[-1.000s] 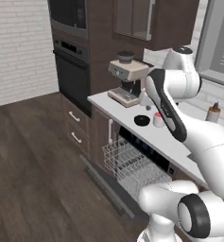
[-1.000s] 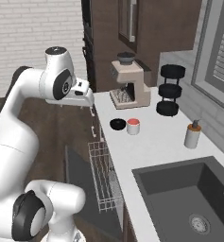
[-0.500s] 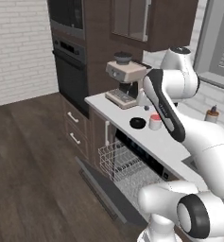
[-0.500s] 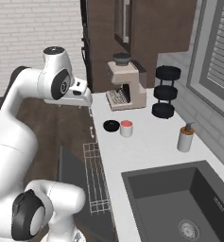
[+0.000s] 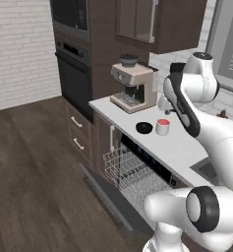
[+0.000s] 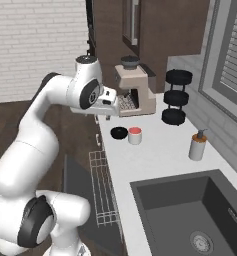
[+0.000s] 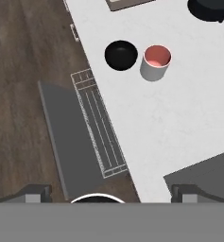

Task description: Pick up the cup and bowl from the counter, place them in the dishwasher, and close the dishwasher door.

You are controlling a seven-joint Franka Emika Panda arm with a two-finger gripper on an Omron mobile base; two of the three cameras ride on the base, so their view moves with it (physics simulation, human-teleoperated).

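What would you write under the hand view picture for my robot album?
Looking down at the bowl and cup side by side on the counter, dishwasher door open below.

- The bowl and the cup are set just beside each other on the counter, near its front edge.
- A coffee machine is placed behind them on the counter.
- A tiered stand is found beside the coffee machine, toward the sink.
- A soap bottle is set between the stand and the sink.
- The dishwasher door is laid open below the counter edge, with the rack drawn out over it.
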